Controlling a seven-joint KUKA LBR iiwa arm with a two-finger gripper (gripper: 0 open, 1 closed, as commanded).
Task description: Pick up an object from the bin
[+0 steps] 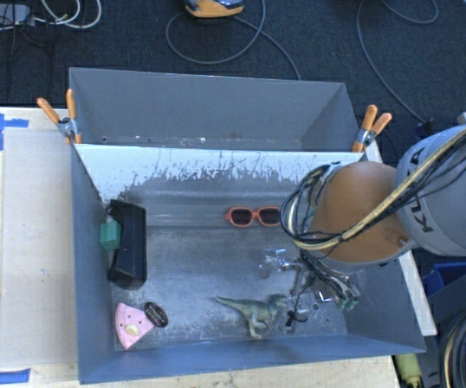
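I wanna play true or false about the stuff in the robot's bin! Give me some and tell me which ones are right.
1. The green dinosaur lies near the lower wall of the bin. True.
2. The sunglasses are blue. False: they are orange-red.
3. The pink wedge lies in the lower left corner. True.
4. The gripper hangs over the black box. False: it is on the right side, next to the dinosaur.

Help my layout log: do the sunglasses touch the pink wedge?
No; sunglasses lie toward the back wall, pink wedge in the view's lower-left corner.
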